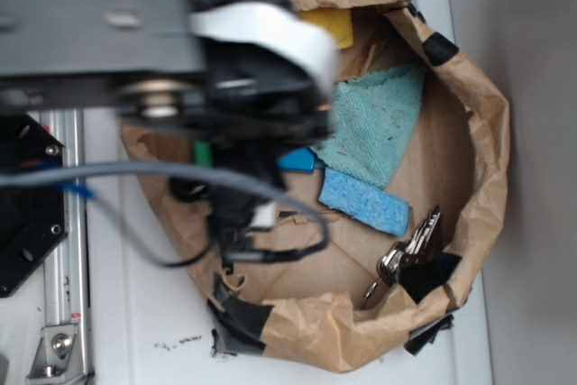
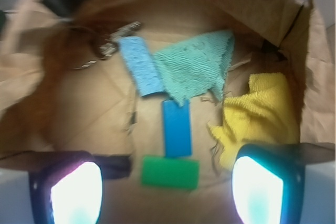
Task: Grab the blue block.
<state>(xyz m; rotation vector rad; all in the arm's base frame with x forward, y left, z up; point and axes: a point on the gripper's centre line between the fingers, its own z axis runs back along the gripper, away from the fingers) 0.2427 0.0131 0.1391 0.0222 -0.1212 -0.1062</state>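
Stage: approach | blue block (image 2: 176,128) at frame centre, not yet grabbed | gripper (image 2: 167,192) above, jaws wide open | left: descend, close.

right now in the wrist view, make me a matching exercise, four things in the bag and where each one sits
Things:
1. blue block
2. green block
3. yellow cloth
4. keys

Places:
A. upper left, touching the light blue sponge
B. right side of the bag
C. middle, just below the teal cloth
D. bottom, nearest the gripper

Pairs: 1-C, 2-D, 3-B, 4-A
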